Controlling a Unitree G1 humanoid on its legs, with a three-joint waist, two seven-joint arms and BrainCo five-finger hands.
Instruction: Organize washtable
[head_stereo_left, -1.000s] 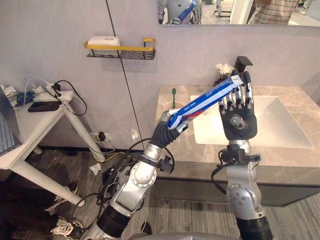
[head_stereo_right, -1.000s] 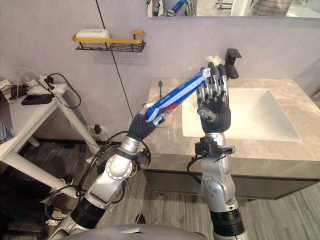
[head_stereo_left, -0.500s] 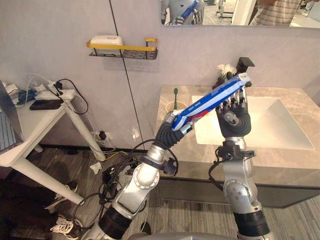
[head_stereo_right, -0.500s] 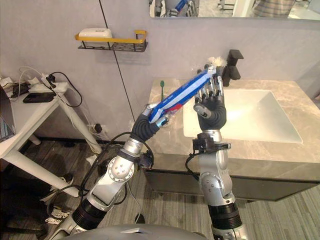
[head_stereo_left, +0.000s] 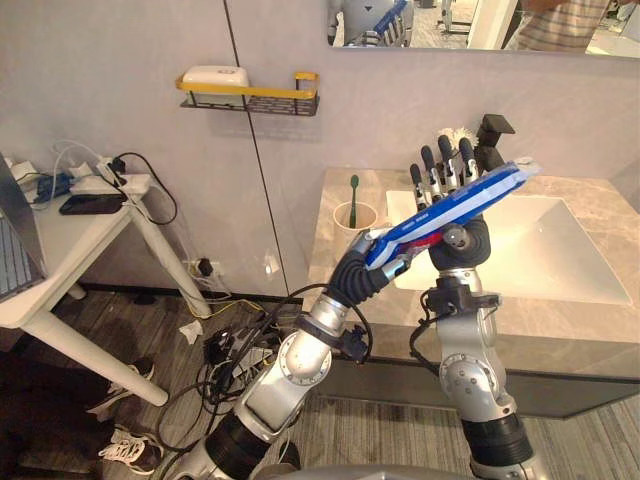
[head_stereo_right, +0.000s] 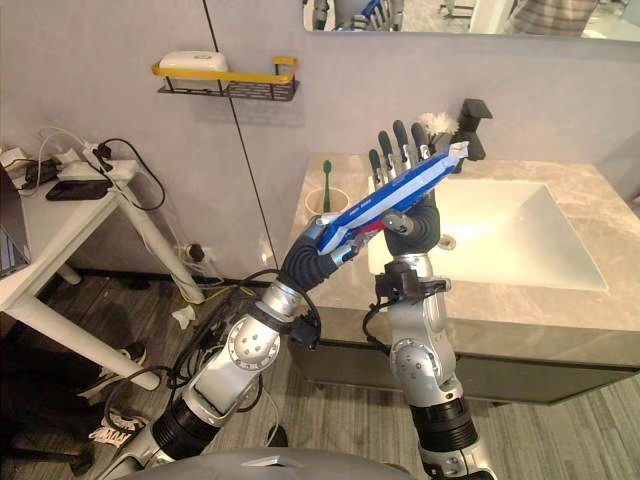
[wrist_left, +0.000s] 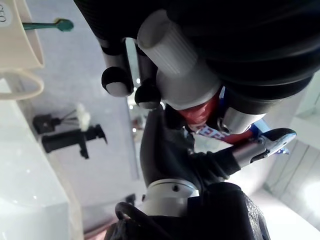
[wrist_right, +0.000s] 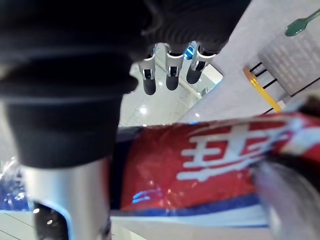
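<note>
Left eye view, toothpaste (head_stereo_left: 452, 207) slanting up rightward — left hand (head_stereo_left: 362, 275) grasping, right hand (head_stereo_left: 462, 248) flat.

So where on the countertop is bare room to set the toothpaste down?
Bare: the countertop strip in front of the basin, and the stretch to its right. Crowded: the left end by the toothbrush cup, and behind the basin by the faucet.

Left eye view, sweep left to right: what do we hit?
White side table → wall shelf → toothbrush cup → right hand → black faucet. Skipped: left hand and its toothpaste tube, overlapping the middle.
</note>
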